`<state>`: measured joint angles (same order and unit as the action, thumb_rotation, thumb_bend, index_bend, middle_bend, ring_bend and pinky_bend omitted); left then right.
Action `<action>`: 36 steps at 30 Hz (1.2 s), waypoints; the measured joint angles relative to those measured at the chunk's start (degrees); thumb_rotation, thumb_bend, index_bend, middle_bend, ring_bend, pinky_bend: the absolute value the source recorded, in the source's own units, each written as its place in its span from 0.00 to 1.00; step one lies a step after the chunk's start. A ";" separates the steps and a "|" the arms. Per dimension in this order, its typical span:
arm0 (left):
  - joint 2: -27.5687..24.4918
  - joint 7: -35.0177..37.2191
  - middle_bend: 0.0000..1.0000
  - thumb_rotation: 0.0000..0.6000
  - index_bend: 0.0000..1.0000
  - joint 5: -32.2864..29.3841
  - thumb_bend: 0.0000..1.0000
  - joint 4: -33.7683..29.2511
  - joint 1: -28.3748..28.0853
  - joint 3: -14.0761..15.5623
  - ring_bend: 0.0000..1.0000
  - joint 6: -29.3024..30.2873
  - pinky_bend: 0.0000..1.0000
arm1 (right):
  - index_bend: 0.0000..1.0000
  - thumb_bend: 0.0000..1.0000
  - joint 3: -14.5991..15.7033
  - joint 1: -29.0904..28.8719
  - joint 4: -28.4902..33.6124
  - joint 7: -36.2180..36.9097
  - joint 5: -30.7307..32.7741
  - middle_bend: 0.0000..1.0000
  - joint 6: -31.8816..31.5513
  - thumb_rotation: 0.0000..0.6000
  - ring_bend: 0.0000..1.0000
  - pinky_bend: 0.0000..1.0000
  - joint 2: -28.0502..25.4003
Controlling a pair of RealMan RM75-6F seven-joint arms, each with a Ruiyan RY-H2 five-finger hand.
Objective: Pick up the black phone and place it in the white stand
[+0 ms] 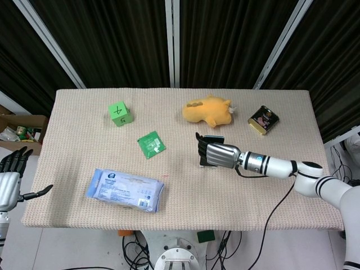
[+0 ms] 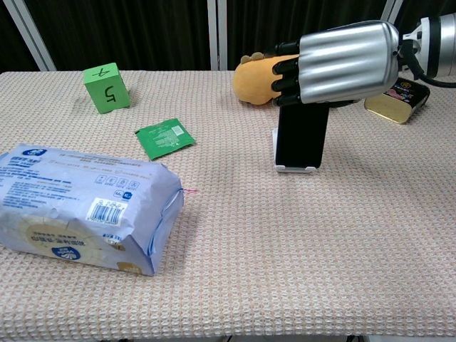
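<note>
Beige woven desk (image 2: 299,249), right hand (image 2: 342,63) gripping upright black phone (image 2: 302,142) seated in white stand (image 2: 296,169), left hand (image 1: 10,180) off desk, fingers spread, holding nothing

My right hand (image 1: 218,154) over the stand (image 2: 296,168), plush toy (image 1: 208,110) close at twelve o'clock, tin (image 1: 263,120) at two, open tabletop (image 1: 236,197) at six

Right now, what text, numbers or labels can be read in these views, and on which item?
"4" and "5": green cube, handwritten on two faces.
Wipes pack: print and barcode too small to read.
Green sachet: print too small.
Tin: label blurred.
Phone: no text visible.
</note>
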<state>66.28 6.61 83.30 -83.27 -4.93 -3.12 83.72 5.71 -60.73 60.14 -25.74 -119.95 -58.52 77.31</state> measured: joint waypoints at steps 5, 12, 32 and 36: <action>-0.05 -0.03 0.01 0.54 0.07 -0.06 0.05 -0.03 0.01 -0.04 0.00 -0.04 0.09 | 0.00 0.34 -0.28 0.09 1.54 -0.63 2.22 0.11 2.40 1.00 0.08 0.06 -0.36; -0.20 -0.14 0.01 0.55 0.08 -0.12 0.05 -0.13 0.04 -0.05 0.00 -0.09 0.09 | 0.00 0.25 -0.64 0.79 2.94 -0.88 4.01 0.00 2.54 1.00 0.00 0.00 -0.65; -0.22 -0.64 0.01 0.55 0.08 0.17 0.05 -0.76 0.16 -0.16 0.00 0.48 0.09 | 0.00 0.19 -0.71 23.62 23.34 3.33 21.93 0.00 -16.35 1.00 0.00 0.00 -11.68; -0.29 -1.26 0.01 0.55 0.08 0.36 0.05 -1.14 0.52 0.13 0.00 0.83 0.09 | 0.00 0.20 0.21 32.10 25.18 11.77 29.74 0.00 -19.85 0.92 0.00 0.00 -11.37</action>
<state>65.98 5.35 83.65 -84.41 -4.42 -3.00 84.55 5.92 -28.63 85.32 -13.97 -90.21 -78.37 65.94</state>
